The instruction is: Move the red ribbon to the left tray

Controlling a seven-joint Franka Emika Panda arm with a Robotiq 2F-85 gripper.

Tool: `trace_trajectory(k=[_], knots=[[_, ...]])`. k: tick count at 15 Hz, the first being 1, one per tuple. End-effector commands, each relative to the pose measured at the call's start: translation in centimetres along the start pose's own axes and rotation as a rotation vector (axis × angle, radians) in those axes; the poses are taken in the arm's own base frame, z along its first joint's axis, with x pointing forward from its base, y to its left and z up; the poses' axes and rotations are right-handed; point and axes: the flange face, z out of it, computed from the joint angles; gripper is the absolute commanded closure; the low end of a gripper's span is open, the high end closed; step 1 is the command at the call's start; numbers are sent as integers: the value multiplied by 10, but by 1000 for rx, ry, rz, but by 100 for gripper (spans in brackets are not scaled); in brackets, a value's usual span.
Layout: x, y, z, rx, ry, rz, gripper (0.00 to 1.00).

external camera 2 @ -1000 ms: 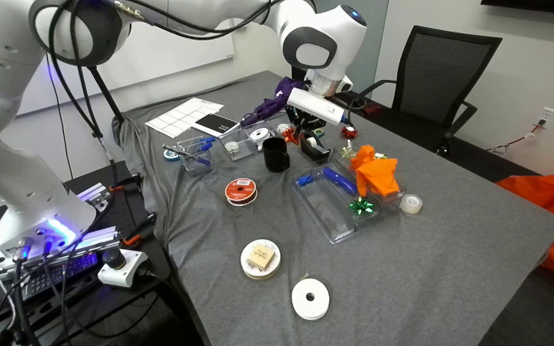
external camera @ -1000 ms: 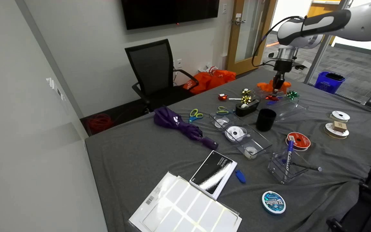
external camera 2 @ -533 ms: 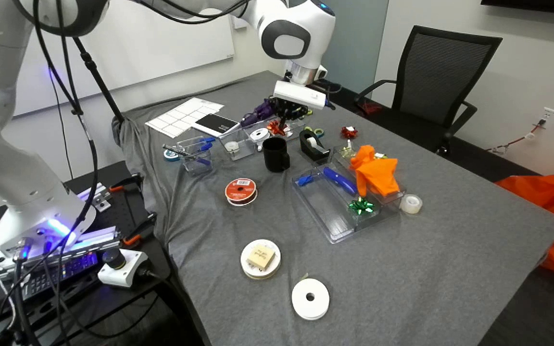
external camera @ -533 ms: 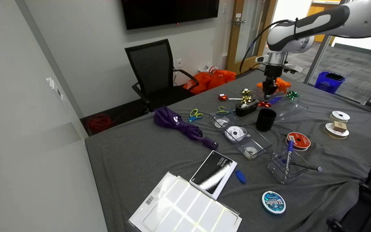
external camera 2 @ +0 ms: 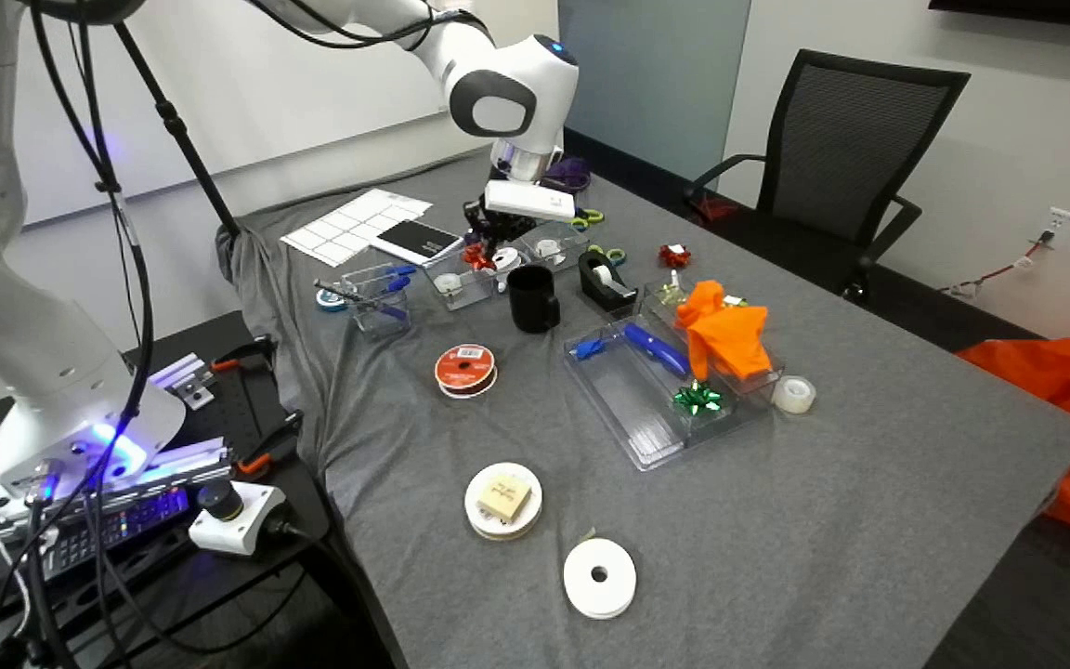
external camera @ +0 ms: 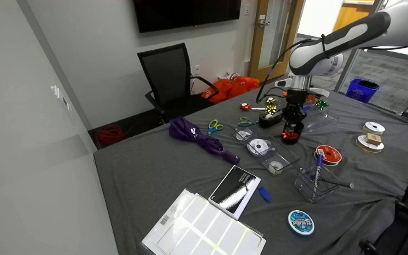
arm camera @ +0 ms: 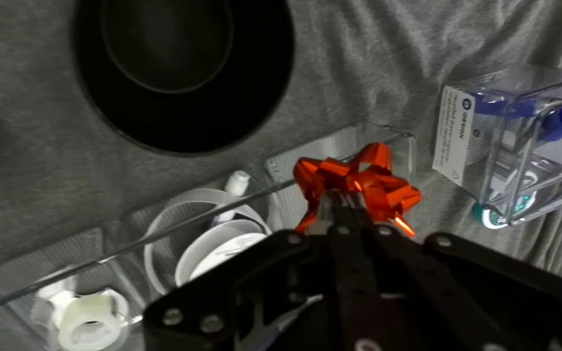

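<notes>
Gripper on the far side, left of centre, red bow at its fingertips. Bow overlaps the left clear tray from this angle; height over it can't be judged. Black mug upright on that tray's near side, tape dispenser right of the mug. Right clear tray nearer, green bow in it. Red spool left of that tray; white spool nearest.

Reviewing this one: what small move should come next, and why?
Probably a short lowering before release: the fingers are closed on the red bow, which the wrist view shows over one end of the clear tray with the white spool, seemingly not yet inside.
</notes>
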Motion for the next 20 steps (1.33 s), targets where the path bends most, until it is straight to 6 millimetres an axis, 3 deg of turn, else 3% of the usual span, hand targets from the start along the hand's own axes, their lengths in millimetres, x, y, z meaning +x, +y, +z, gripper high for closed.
trace_trajectory(k=[1,5,15,16,17,20], knots=[[1,-40,10,4,19,-90,100],[2,-49,26,-8,24,-138,100],[29,-37,50,0,135,-138,100],[30,-36,53,-10,122,-130,74],[31,-35,55,-14,118,-126,73],[31,-31,64,-21,108,-114,53]])
